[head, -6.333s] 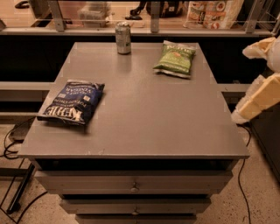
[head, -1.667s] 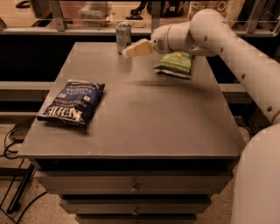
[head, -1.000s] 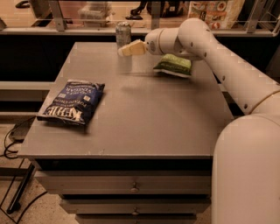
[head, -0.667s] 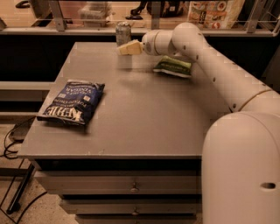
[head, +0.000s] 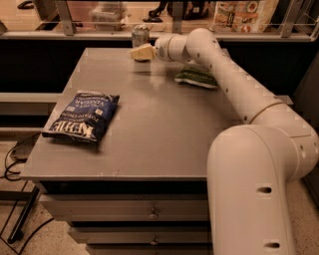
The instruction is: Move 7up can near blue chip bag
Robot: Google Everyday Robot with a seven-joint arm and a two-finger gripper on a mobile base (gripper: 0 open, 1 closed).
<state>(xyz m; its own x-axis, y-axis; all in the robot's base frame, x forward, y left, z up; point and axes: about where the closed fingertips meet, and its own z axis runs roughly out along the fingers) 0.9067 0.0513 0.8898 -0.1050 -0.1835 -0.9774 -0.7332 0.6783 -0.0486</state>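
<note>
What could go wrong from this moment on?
The 7up can stands by the far edge of the table, the gripper just in front of it; a misjudged approach may tip it or push it off. The arm passes over the green chip bag, so swinging toward the blue chip bag might drag it.

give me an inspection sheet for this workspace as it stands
surface: grey table, drawers beneath
job's things: 7up can upright at far edge; blue chip bag flat at front left, far apart
clutter: green chip bag, partly behind arm
grippers: pincer directly in front of the can, low over the table
cables: dark cables on floor, left
surroundings: packaged goods on shelf behind
</note>
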